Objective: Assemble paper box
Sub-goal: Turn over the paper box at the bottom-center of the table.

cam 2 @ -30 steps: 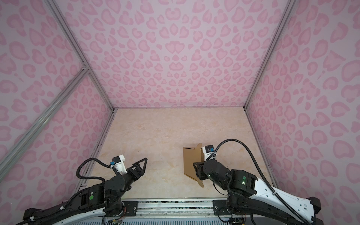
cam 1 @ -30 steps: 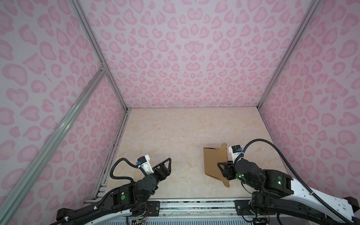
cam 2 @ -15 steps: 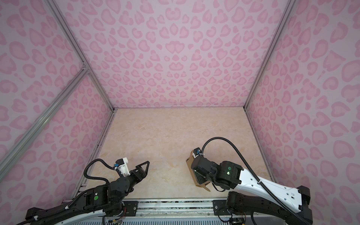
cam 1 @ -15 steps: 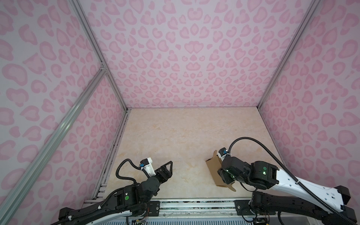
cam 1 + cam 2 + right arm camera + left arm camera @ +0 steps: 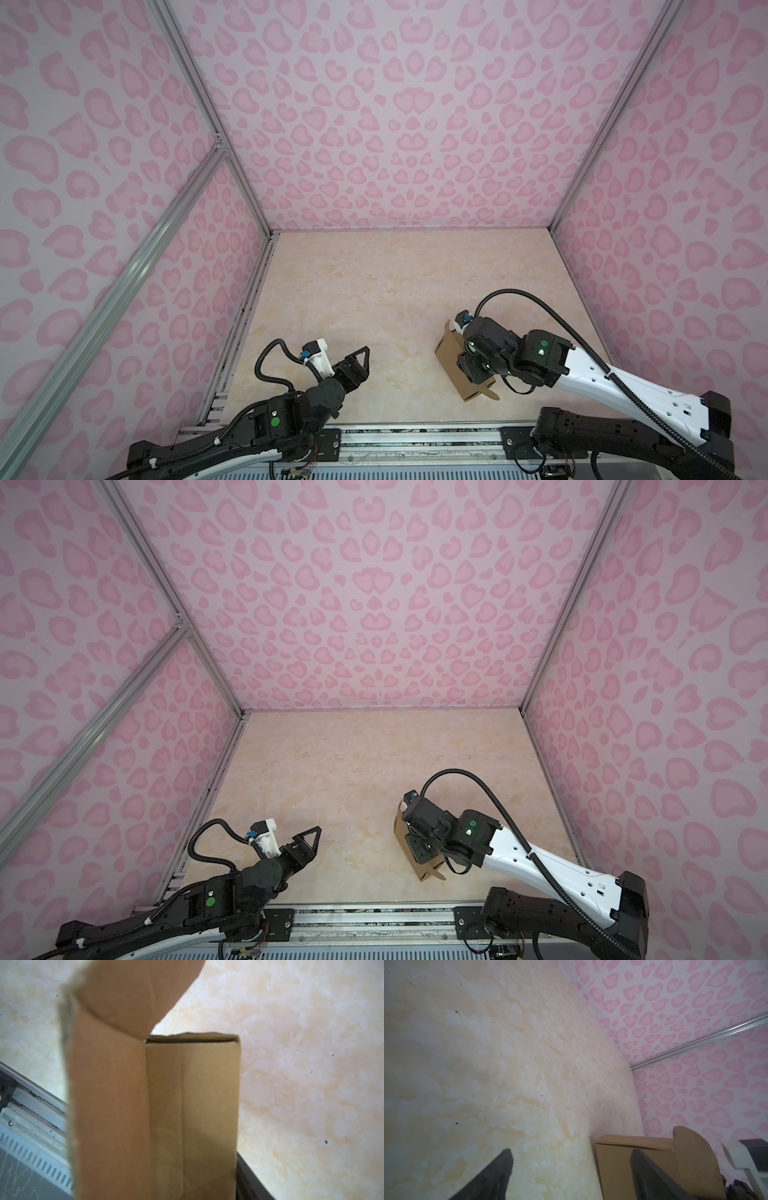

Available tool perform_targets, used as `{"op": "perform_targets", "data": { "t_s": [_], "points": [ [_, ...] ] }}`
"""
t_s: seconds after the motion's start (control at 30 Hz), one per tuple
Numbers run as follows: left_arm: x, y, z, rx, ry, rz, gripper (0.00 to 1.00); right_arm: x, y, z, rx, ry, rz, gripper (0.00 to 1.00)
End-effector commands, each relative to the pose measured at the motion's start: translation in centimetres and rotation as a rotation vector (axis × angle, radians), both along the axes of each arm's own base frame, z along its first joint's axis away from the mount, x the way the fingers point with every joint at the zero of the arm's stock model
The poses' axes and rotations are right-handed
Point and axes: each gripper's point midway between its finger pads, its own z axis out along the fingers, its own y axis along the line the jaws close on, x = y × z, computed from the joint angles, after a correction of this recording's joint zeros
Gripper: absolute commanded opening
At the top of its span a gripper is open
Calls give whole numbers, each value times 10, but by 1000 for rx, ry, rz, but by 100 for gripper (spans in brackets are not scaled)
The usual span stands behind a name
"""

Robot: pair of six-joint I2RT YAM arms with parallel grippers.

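front rail: a grey slotted aluminium rail (image 5: 415,434) lies along the bench's near edge, closer than both pincers.
left pincer: the black left pincer (image 5: 360,356) hovers over bare bench, its jaws spread wide with nothing between them. In its wrist view the two dark fingers (image 5: 500,1167) stand far apart.
right pincer: the black right pincer (image 5: 473,368) is clamped at a middling width on the paper box. One dark finger (image 5: 247,1178) lies against the box's side; cardboard hides the other.
paper box: a plain brown kraft cardboard paper box (image 5: 449,349), folded narrow and shallow, sits between the right pincer's jaws and juts past its tips, tilted. Both top views show it (image 5: 426,870). Whether its low end touches the bench I cannot tell. It is well to the right of the left pincer.
flap: a rounded brown cardboard flap (image 5: 133,993) stands open at the box's end beyond the right pincer's tips.
bench: the beige marble-patterned bench (image 5: 374,286) stretches beyond both pincers.
walls: pink heart-spotted panel walls (image 5: 395,124) stand farthest from the pincers.
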Motion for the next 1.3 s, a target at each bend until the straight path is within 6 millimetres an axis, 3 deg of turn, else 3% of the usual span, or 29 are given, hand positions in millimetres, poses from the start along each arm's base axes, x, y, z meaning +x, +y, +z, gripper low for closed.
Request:
{"op": "perform_targets", "data": {
  "t_s": [0.0,0.4,0.63,0.97,1.1,1.27],
  "points": [
    [2,-4,8,-32,-8,3,91,-7,0,-8,-16,62,50,56],
    [2,-11,6,1,8,-13,91,9,2,10,29,47,31,67],
    [3,-17,4,14,18,-21,92,23,-7,44,78,-22,-4,75],
    [3,-40,-9,27,72,-56,92,40,-54,92,121,-170,-175,74],
    [5,-48,-4,26,63,-71,92,34,-73,94,142,-171,-253,74],
    [7,-64,-11,41,84,-97,92,16,-97,38,101,-71,-343,74]
  ]
}}
